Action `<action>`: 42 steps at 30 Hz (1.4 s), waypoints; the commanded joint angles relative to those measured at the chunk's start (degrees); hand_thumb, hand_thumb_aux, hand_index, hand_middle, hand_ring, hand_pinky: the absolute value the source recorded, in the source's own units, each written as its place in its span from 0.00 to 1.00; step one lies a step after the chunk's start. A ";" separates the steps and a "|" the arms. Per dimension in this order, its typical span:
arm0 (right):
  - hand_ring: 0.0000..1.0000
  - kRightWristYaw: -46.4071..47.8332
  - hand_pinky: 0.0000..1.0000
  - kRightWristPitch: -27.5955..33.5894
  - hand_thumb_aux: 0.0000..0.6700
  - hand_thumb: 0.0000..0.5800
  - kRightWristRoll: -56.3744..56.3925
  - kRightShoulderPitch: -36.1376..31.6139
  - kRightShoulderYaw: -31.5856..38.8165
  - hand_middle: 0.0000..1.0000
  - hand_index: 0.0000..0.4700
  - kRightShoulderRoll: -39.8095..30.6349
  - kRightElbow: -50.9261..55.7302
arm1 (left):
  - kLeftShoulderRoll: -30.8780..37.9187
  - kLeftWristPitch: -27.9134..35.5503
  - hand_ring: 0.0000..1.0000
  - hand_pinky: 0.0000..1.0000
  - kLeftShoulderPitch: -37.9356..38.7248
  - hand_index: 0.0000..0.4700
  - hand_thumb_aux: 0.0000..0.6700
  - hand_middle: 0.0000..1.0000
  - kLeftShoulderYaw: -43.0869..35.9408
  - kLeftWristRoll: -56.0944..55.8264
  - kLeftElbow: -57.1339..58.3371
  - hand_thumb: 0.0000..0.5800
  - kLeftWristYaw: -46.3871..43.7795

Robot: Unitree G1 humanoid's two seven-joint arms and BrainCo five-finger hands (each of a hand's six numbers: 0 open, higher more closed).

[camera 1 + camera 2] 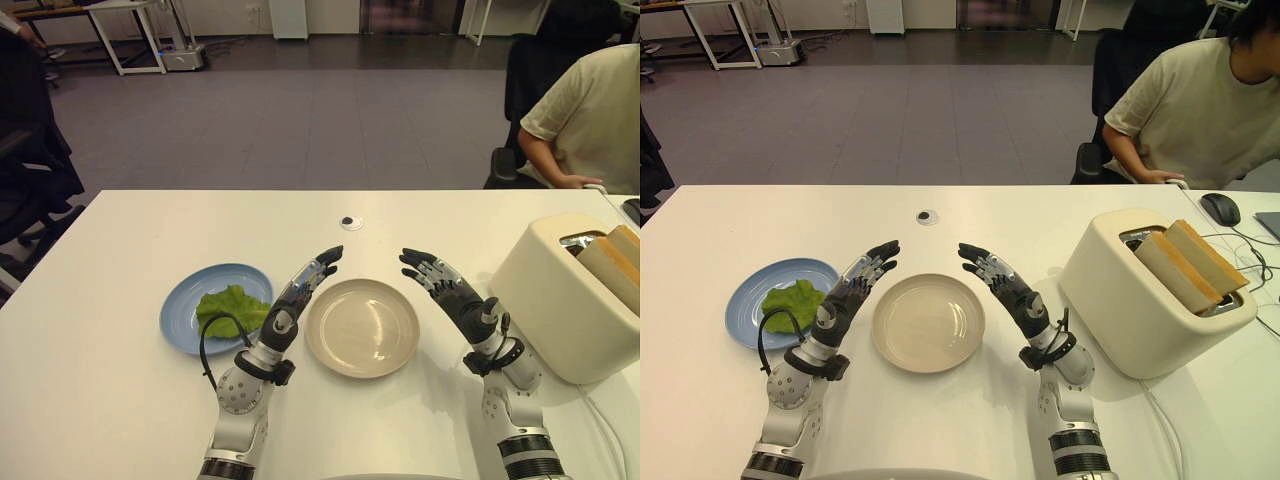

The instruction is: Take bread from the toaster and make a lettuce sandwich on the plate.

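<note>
From my remote station, two slices of bread (pixel 1185 262) stand on edge in the slots of the cream toaster (pixel 1118 318) at the right side of the white bench (pixel 1040 212). Their top edges rise clear of the slots, and their long axes run with the toaster's length, from far-left to near-right in my view. The beige plate (pixel 928 325) sits in front of me at the middle of the bench, bare. Just to its left a lettuce leaf (pixel 795 303) lies on a blue plate (pixel 743 300). The left robot hand (pixel 855 285) sits between the two plates, fingers stretched out and spread, holding nothing, its tips pointing forward and slightly in towards the beige plate. The right robot hand (pixel 1005 288) mirrors it between the beige plate and the toaster, fingers likewise extended and empty, aimed forward and to the left. Both forearms reach up from the near edge with the palms turned roughly towards each other. Neither hand touches the bench. A small white disc (pixel 927 215) with a black spot lies on the bench beyond the plates.
</note>
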 commanded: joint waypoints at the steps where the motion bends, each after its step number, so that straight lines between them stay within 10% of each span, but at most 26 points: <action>1: 0.00 -0.04 0.00 0.07 0.00 0.00 -0.70 -0.58 0.12 0.00 0.00 -0.42 -0.14 | 0.32 0.89 0.00 0.00 -0.29 0.00 0.00 0.00 0.32 1.42 0.85 0.00 0.77; 18: 0.00 -5.59 0.00 -0.18 0.00 0.00 -6.36 -3.30 -1.05 0.00 0.00 -1.08 5.66 | 0.57 1.97 0.00 0.00 -1.04 0.00 0.00 0.00 0.90 3.35 2.34 0.00 2.93; 22: 0.00 -8.18 0.00 0.85 0.00 0.00 -6.99 -0.36 -2.04 0.00 0.00 -3.69 -8.03 | -0.06 1.82 0.00 0.00 -0.14 0.00 0.00 0.00 0.49 4.69 1.57 0.00 3.99; 28: 0.00 -13.83 0.00 17.46 0.00 0.00 0.12 -4.66 -24.42 0.00 0.00 -24.65 -28.61 | -0.73 1.96 0.00 0.00 0.10 0.00 0.00 0.00 -0.28 5.60 1.12 0.00 4.91; 34: 0.00 -17.14 0.00 24.09 0.00 0.00 -15.89 -5.33 -35.66 0.00 0.00 -43.66 -12.05 | -1.43 1.89 0.00 0.00 -0.86 0.00 0.00 0.00 -1.00 6.74 2.22 0.00 5.68; 42: 0.00 -15.58 0.00 10.60 0.00 0.00 -31.15 2.45 -26.07 0.00 0.00 -51.67 16.97 | -1.98 1.19 0.00 0.00 -2.96 0.00 0.00 0.00 -1.31 7.69 5.33 0.00 6.60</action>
